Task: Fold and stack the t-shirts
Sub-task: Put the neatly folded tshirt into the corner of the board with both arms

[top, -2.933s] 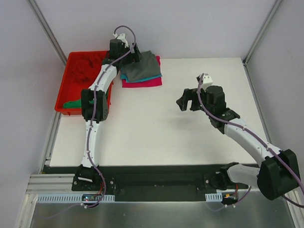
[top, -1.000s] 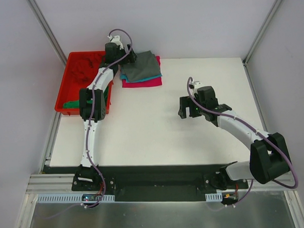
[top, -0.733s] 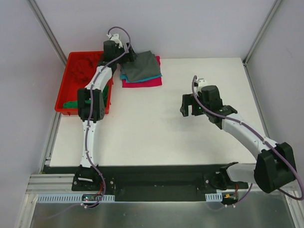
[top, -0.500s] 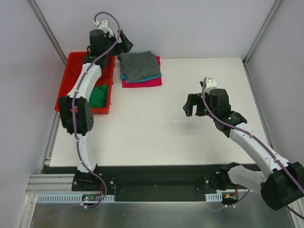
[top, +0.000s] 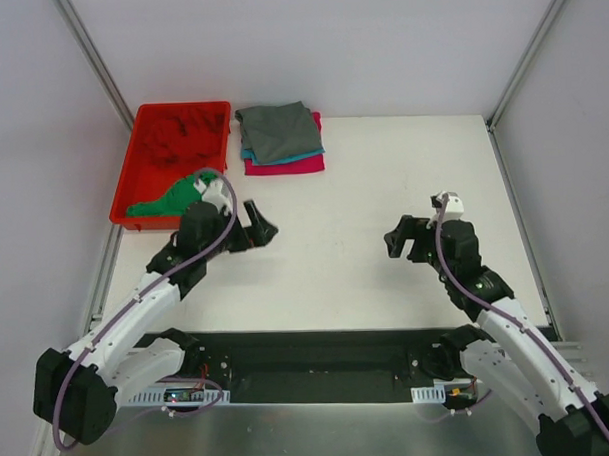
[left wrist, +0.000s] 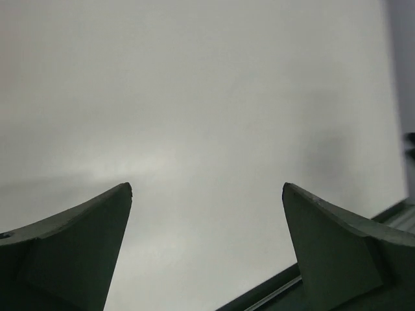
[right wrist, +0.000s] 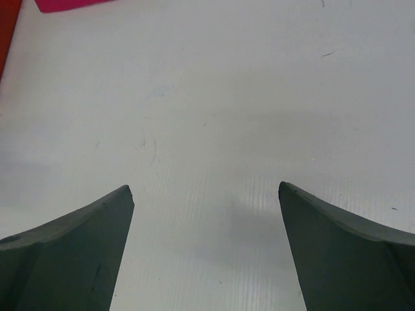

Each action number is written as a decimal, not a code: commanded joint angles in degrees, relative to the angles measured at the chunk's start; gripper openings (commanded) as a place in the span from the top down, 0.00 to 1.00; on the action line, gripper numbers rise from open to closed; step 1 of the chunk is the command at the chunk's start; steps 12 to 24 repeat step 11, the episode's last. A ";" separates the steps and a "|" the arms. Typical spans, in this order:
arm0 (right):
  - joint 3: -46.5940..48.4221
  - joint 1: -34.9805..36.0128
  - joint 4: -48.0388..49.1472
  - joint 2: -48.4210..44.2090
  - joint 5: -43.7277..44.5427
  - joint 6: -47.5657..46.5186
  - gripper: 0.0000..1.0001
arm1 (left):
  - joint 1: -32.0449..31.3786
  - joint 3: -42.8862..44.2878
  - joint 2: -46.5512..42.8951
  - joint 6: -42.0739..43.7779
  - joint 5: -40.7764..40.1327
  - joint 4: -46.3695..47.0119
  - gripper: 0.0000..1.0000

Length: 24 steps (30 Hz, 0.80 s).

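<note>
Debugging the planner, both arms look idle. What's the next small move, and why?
Probably reach the left gripper to the green t-shirt at the near end of the red bin and grasp it. It and the right gripper are open and empty. The stack holds only the dark grey t-shirt, teal t-shirt and magenta t-shirt, and the green one lies nearest the left arm.

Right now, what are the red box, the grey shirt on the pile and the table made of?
The red bin looks like hard, smooth plastic: straight walls, crisp rim. The dark grey t-shirt looks like soft matte cloth, perhaps cotton: it lies folded with floppy edges. The table looks like matte white board, maybe ribbed plastic: fine lines and faint scuffs show close up.
</note>
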 commanded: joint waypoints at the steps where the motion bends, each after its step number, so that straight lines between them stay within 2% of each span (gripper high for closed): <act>1: -2.46 -0.20 1.24 -7.11 5.89 1.93 0.04 | 0.05 -10.12 -4.74 -5.63 -7.97 -9.57 0.01; 3: -3.86 -0.19 1.06 -9.49 6.85 1.49 0.04 | 0.05 -9.26 -6.24 -5.46 -10.79 -14.23 0.01; 8: -6.07 -0.19 1.15 -13.62 10.03 0.44 0.04 | 0.05 -6.36 -6.60 -3.97 -12.99 -18.11 0.01; 24: -6.42 -0.20 0.98 -15.64 10.11 0.70 0.04 | 0.05 -5.56 -6.77 -3.96 -14.05 -19.08 0.01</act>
